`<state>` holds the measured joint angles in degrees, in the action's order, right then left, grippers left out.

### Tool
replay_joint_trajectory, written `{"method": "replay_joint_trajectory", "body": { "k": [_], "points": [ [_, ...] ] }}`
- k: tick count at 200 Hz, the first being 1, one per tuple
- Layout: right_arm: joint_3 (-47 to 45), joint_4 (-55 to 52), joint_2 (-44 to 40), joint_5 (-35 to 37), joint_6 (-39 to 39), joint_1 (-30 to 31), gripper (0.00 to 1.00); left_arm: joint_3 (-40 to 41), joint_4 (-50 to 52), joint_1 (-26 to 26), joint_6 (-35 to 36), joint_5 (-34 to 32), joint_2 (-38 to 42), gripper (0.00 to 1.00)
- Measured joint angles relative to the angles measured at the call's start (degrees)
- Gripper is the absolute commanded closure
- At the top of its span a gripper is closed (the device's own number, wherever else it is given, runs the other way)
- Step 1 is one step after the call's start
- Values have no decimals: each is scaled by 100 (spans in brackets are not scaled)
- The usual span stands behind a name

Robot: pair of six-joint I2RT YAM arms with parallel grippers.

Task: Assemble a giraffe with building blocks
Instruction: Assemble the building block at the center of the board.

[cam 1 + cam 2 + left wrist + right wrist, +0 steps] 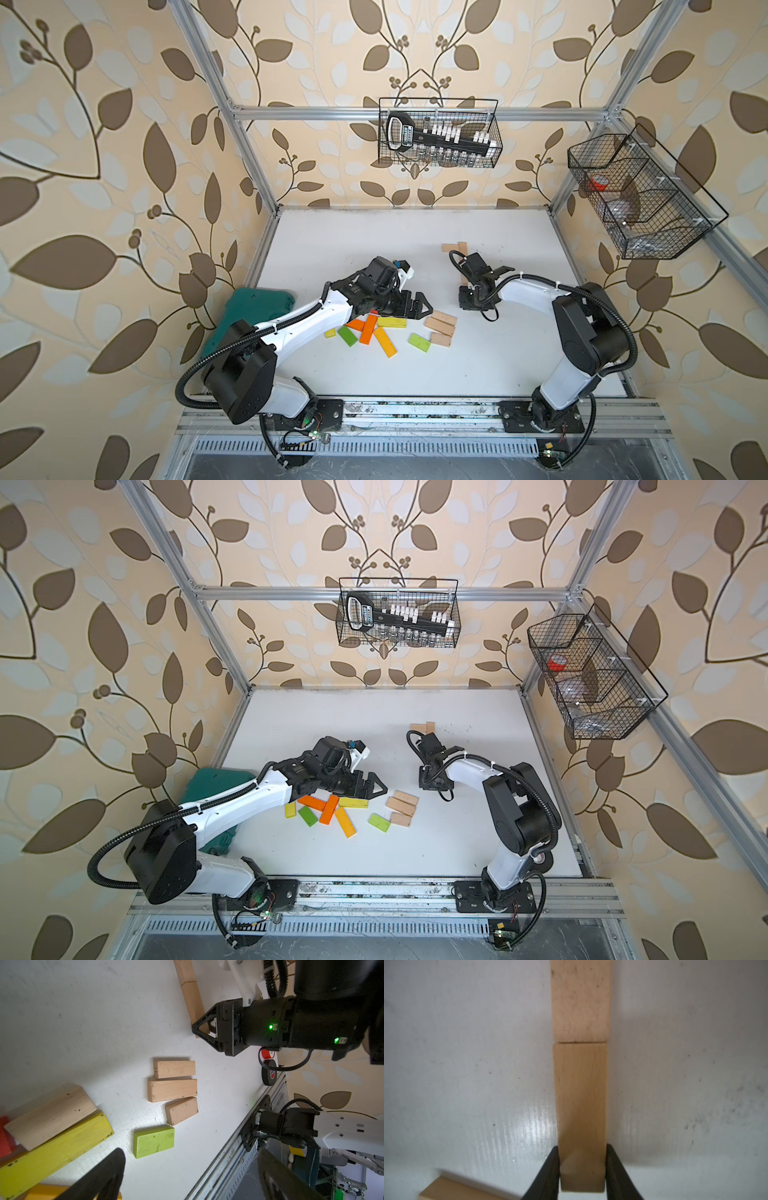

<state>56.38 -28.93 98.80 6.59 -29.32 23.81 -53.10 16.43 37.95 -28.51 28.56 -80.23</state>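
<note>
Gripping or releasing pale plank (581, 1105), unclear which, right hand (582, 1148) narrow

Coloured blocks (368, 329) jumbled flat, three pale blocks (439, 326) beside, two pale planks (580, 1095) end-to-end

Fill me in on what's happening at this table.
Two robot arms are building something from wooden blocks on the white table. The right gripper has its jaws against both sides of a pale plank lying flat, butted end to end with another pale plank. Whether it is gripping or letting go is unclear. The left gripper is open and empty, hovering at the edge of the loose coloured blocks. Three short pale blocks lie beside them.
</note>
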Motion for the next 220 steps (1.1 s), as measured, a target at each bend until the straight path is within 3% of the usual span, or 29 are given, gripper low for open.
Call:
{"method": "replay_joint_trajectory", "body": {
  "k": [90, 151, 220],
  "points": [
    [310, -479, -87, -15, 20, -9, 33, -20, 83, 0, 0, 2, 0, 1],
    [1351, -1008, -1362, 144, -7, 33, 31, -597, 990, 0, 28, -111, 398, 1],
    [785, -1360, -2669, 304, -719, 802, 30, -619, 2157, 0, -107, -645, 1683, 1]
  ]
}}
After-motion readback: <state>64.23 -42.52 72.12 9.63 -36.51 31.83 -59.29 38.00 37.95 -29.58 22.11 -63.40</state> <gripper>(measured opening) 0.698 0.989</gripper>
